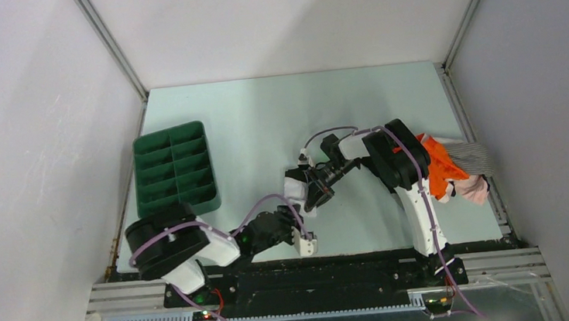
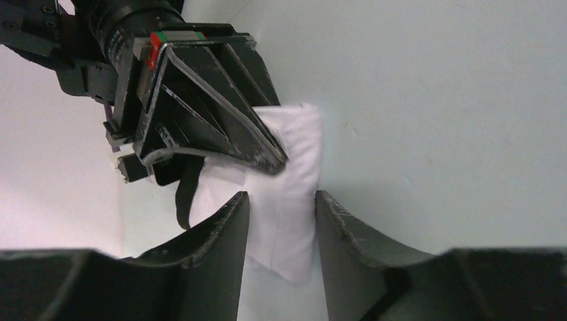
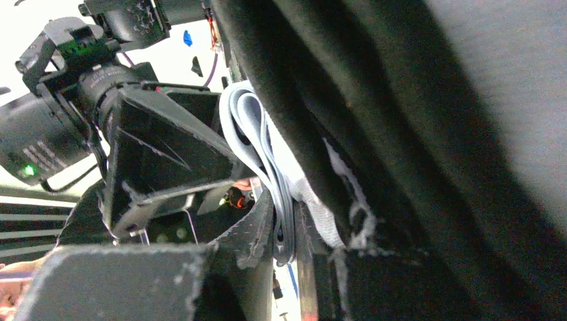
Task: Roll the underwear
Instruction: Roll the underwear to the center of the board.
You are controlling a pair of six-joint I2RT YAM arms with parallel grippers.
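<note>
The white underwear [image 1: 296, 183] lies as a narrow folded bundle on the pale green table [image 1: 247, 125], near the middle. Both grippers meet at it. In the left wrist view the bundle [image 2: 294, 134] runs between my left gripper [image 2: 282, 200] fingers, which are still closing on it. My right gripper [image 2: 271, 157] comes in from the upper left and its tips sit on the cloth. In the right wrist view my right gripper [image 3: 286, 221] is shut on several stacked layers of the underwear [image 3: 251, 127]. From above, the left gripper [image 1: 305, 205] and right gripper [image 1: 317, 195] hide most of the cloth.
A dark green tray [image 1: 175, 170] with several compartments stands at the left of the table. A pile of clothes [image 1: 453, 165] in orange, grey stripes and pink lies at the right edge, behind the right arm. Grey walls close in the table on three sides.
</note>
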